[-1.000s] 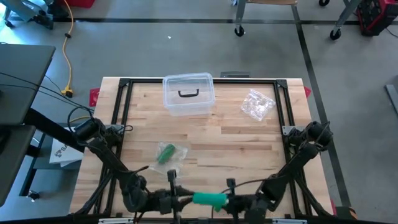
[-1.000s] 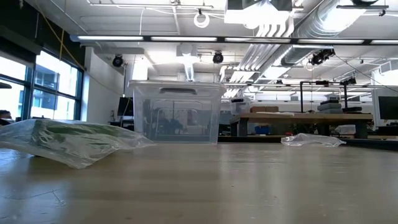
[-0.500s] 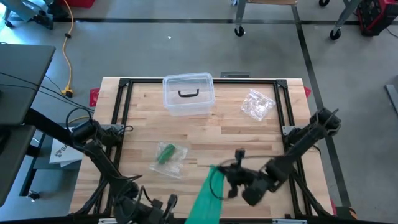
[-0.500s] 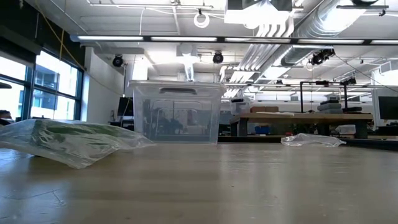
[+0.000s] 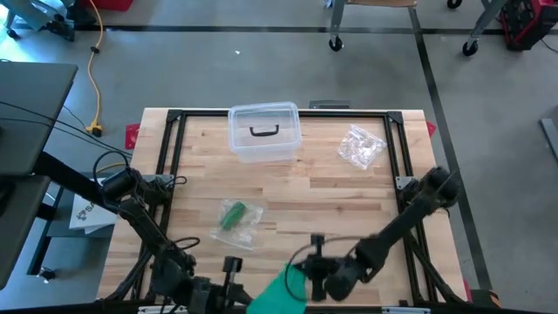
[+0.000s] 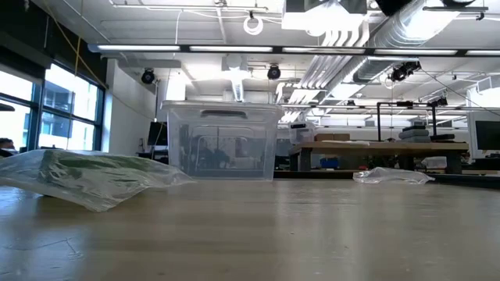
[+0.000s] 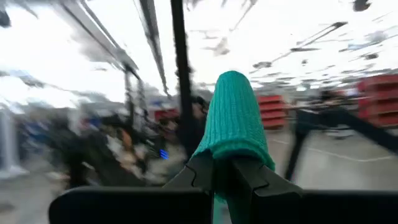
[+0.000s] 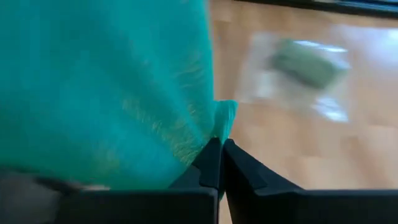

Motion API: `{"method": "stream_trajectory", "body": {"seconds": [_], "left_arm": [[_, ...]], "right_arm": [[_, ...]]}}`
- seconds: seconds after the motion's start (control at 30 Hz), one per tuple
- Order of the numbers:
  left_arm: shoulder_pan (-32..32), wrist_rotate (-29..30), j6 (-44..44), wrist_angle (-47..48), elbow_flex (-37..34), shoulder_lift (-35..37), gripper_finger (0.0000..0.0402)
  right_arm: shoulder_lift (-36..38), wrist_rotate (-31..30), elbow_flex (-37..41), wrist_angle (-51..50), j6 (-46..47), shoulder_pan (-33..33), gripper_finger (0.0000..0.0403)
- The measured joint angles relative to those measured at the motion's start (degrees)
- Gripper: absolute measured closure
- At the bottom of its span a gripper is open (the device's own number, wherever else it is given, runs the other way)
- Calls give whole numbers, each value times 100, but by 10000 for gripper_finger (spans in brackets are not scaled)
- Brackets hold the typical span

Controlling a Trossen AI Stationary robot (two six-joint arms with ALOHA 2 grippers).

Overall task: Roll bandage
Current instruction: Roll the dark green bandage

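A teal-green bandage [image 5: 279, 292] stretches as a short band between my two grippers at the table's near edge. My left gripper [image 5: 246, 302] is shut on its near-left end, which shows in the middle of the left wrist view as a rounded hump [image 7: 233, 118]. My right gripper [image 5: 307, 276] is shut on its far-right end, and the cloth spreads wide in the right wrist view [image 8: 106, 87]. A second green roll in a clear bag [image 5: 234, 216] lies flat on the table left of centre. The low view shows neither gripper nor the bandage. My left gripper [image 7: 222, 165] pinches the bandage between its two fingers. The cloth is gathered narrow and stands out past the fingertips as a rounded hump [image 7: 231, 146]. The gripper is tipped upward, away from the table. My right gripper [image 8: 217, 148] pinches the bandage at an edge [image 8: 221, 124] between its two fingertips, slanting down toward the table. From the pinch the cloth fans out broad toward the left gripper. One layer or several, I cannot tell.
A clear lidded container [image 5: 264, 131] stands at the far edge, left of the middle. A crumpled clear wrapper [image 5: 360, 146] lies at the far right. The bagged roll [image 6: 86, 176] sits low at the left in the low view. Bare wood [image 5: 331, 201] lies between.
The grippers started close together at the near edge with the bandage short between them. My right gripper moved a little away from the near edge, and the bandage spread out broad. My left gripper moved left and tipped upward, staying shut.
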State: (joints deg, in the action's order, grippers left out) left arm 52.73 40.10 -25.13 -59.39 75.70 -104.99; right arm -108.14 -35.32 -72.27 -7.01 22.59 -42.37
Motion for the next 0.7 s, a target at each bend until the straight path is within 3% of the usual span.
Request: {"method": "stream_trajectory", "body": {"seconds": [0.1, 0.17, 0.3, 0.53, 0.7], "left_arm": [[-100, 253, -759, -415, 0, 3, 390], [-187, 733, -996, -372, 0, 34, 390], [-341, 1659, -959, -63, 0, 74, 390], [-352, 708, 99, 895, 9, 79, 390], [-217, 529, 256, 1016, 9, 79, 390]], "right_arm": [[-537, 308, 0, 1096, -42, -232, 402], [-796, 590, 0, 1708, -55, -355, 402], [-865, 335, 0, 2110, -58, -548, 402], [-240, -936, 2, 543, -89, -578, 402], [307, -1010, 2, -1092, 519, -445, 397]]}}
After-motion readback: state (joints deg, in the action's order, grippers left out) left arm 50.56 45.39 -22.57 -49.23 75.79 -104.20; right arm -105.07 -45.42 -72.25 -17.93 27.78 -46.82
